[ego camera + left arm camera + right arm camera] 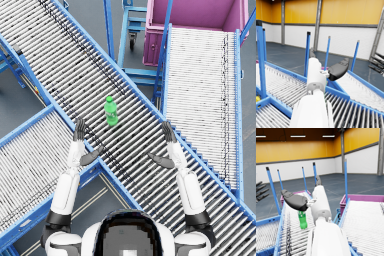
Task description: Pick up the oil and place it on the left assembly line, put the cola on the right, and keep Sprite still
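Warehouse hall with yellow-and-white walls and 3 roller conveyors: a centre line (75, 65) running diagonally, the left line (30, 155), and the right line (200, 85) ending at a pink bin (200, 12). Sprite (111, 111), a green bottle identified by colour only, stands upright on the centre line, ahead of and between both hands. The left hand (81, 142) and right hand (170, 147) hover over the rollers, fingers spread, grasping nothing, apart from the bottle. Judgement: this stand-off suits the order to leave Sprite alone. Oil and cola are not in view, so neither placement is done.
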